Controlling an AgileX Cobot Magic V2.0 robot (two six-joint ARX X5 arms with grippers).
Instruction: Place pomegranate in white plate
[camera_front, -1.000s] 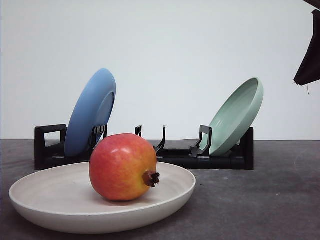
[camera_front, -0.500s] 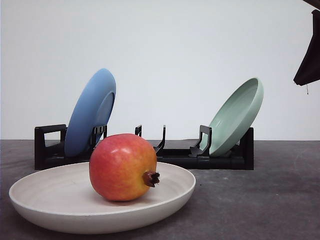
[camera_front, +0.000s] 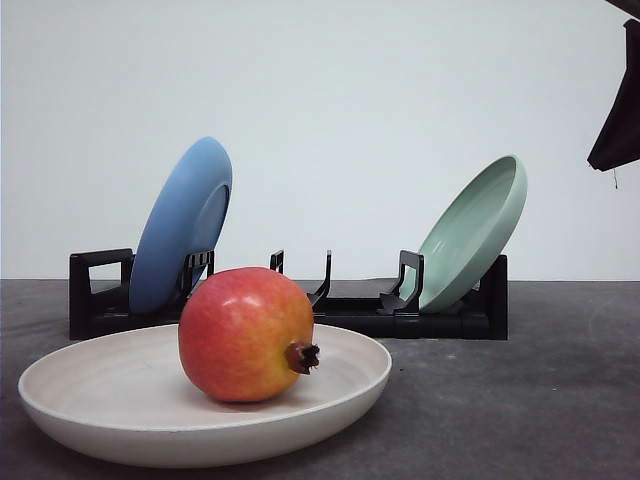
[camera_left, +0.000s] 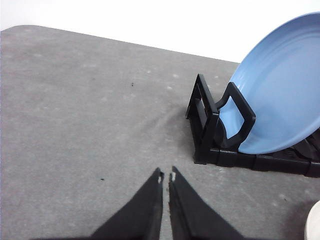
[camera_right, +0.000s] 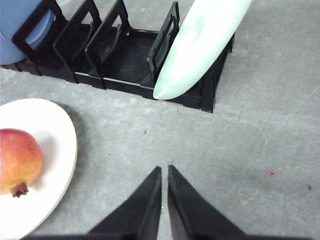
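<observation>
The pomegranate (camera_front: 246, 334), red shading to orange-yellow with a brown crown facing front-right, rests inside the white plate (camera_front: 80, 395) at the near left of the table. The right wrist view shows the same pomegranate (camera_right: 17, 161) on the white plate (camera_right: 57, 145), well apart from my right gripper (camera_right: 164, 170), whose fingers are shut with nothing between them over bare table. My left gripper (camera_left: 166, 175) is shut and empty too, hovering above grey table beside the rack's end.
A black dish rack (camera_front: 350, 312) stands behind the plate, holding a blue plate (camera_front: 180, 225) at its left and a pale green plate (camera_front: 475, 230) at its right. A dark arm part (camera_front: 618, 110) hangs at the upper right. Grey table lies open to the right.
</observation>
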